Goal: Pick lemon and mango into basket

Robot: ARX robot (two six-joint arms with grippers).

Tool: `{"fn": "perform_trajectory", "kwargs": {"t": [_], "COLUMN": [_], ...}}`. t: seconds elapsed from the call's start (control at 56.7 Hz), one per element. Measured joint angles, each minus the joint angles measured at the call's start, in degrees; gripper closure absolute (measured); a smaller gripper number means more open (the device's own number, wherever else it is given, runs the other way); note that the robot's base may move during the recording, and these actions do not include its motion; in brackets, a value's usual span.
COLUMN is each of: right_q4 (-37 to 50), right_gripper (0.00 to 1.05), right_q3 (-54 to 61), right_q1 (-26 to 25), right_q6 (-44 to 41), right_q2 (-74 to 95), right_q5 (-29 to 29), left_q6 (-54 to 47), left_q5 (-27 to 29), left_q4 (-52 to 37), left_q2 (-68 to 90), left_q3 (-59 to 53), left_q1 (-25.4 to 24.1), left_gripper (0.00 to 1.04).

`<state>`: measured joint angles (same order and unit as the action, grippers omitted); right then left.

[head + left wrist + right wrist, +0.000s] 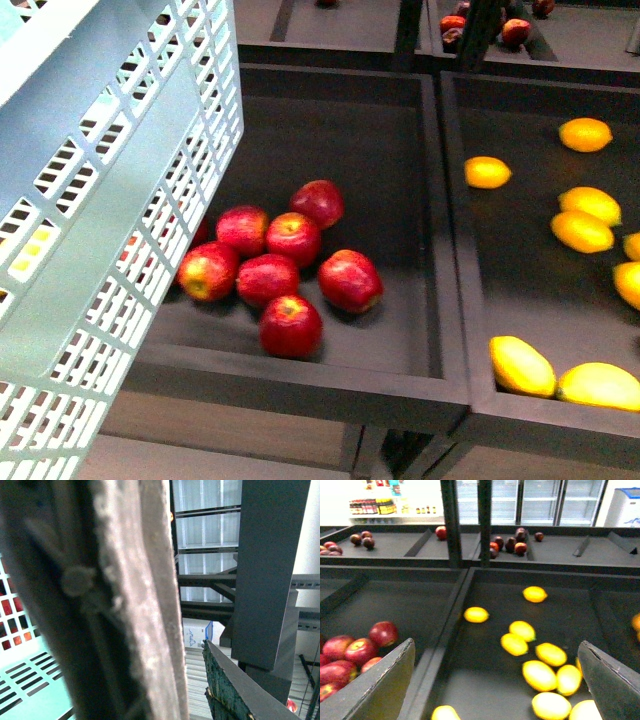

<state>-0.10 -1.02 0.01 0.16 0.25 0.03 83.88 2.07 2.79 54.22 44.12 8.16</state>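
The pale turquoise basket (pixel 110 200) fills the left of the front view, held tilted above the shelf edge. In the left wrist view my left gripper (pixel 192 700) is shut on its brown handle (pixel 130 605); the slotted floor (pixel 30 690) shows below. Small yellow-orange lemons (pixel 487 172) lie in the right-hand bin, and longer mangoes (pixel 521 365) lie at its near edge. My right gripper (pixel 495 690) hangs open and empty above that bin, with a lemon (pixel 476 614) and several yellow fruits (pixel 539 675) between its fingers (pixel 380 685) and a mango (pixel 445 713) below.
Several red apples (pixel 290 270) lie in the middle bin, beside the basket wall. A raised dark divider (pixel 448 250) separates the bins. Dark shelf posts (pixel 449 520) and rear bins with dark red fruit (pixel 512 545) stand behind.
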Motion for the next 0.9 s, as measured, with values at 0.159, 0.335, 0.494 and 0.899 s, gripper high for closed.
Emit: {"fn": "perform_trajectory", "kwargs": {"t": [0.159,0.335,0.494,0.899], "right_q4": [0.0,0.0,0.0,0.0], "right_gripper": [0.09,0.09,0.09,0.09], "right_q3": [0.0,0.0,0.0,0.0], "right_q1": [0.0,0.0,-0.1,-0.1], "right_q6": [0.0,0.0,0.0,0.0], "right_q2": [0.0,-0.1,-0.1,-0.1], "right_q5": [0.0,-0.1,-0.4,-0.1], "left_q6": [0.0,-0.1,-0.5,-19.4], "left_q5": [0.1,0.0,1.7,-1.0], "left_q4": [0.0,0.0,0.0,11.1], "left_q2": [0.0,0.0,0.1,16.1], "left_q3": [0.0,0.0,0.0,12.5], "left_q1": [0.0,0.0,-0.6,2.2], "left_gripper": [0.77,0.77,0.77,0.77]}}
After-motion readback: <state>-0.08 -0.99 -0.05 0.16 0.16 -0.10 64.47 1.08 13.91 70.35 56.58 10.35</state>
